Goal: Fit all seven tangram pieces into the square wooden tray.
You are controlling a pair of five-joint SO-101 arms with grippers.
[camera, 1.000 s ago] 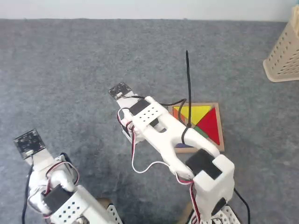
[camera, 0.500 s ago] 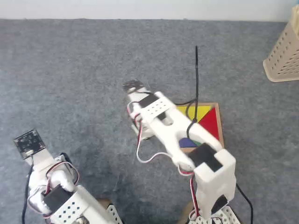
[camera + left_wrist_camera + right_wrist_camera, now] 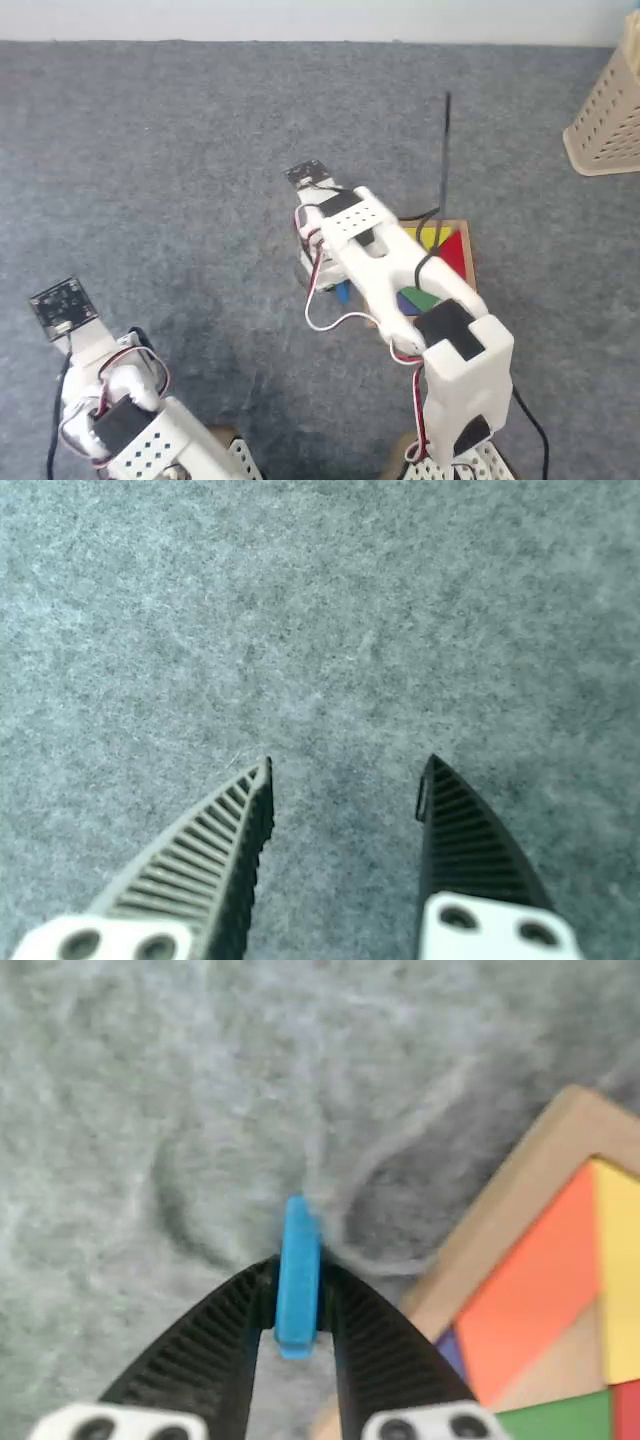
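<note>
Your high camera: fixed above and behind arm bases [image 3: 160, 450], looking down over grey carpet [image 3: 150, 150]. Your wrist cameras: close to carpet, aimed down between own fingers [image 3: 215, 870]. Right wrist and high views share corner of wooden tray [image 3: 471, 260].

tray [image 3: 512, 1185]: pale wood | blue piece [image 3: 297, 1260]: smooth, matt | mat [image 3: 150, 150]: rough cloth

Piece [image 3: 297, 1250] just beside tray [image 3: 500, 1215]

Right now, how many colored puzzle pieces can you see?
6. The blue piece is pinched in the right hand, beside the tray. Orange, yellow, green, red and purple pieces lie in the tray. Another may be hidden under the arm.
</note>
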